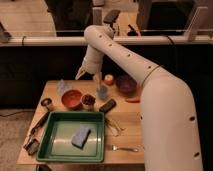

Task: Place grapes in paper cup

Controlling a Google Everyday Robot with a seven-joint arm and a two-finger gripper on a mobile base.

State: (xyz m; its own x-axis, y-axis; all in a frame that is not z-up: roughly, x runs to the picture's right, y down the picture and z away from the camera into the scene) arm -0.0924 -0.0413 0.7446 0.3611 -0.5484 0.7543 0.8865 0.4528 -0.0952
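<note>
The paper cup (88, 104) is a small pale cup standing on the wooden table (127, 120), just right of the orange bowl (71, 99). The grapes (88, 99) show as a dark maroon cluster sitting in the cup's mouth. My gripper (89, 76) hangs from the white arm above and a little behind the cup. Its two fingers are spread apart and hold nothing. It is clear of the grapes.
A light blue cup (102, 92), a red-yellow apple (108, 79) and a purple bowl (126, 84) stand behind. A dark tin (47, 103) is at the left. A green tray (60, 145) with a blue sponge (80, 136) fills the front. A black object (107, 105) and a fork (122, 148) lie at the right.
</note>
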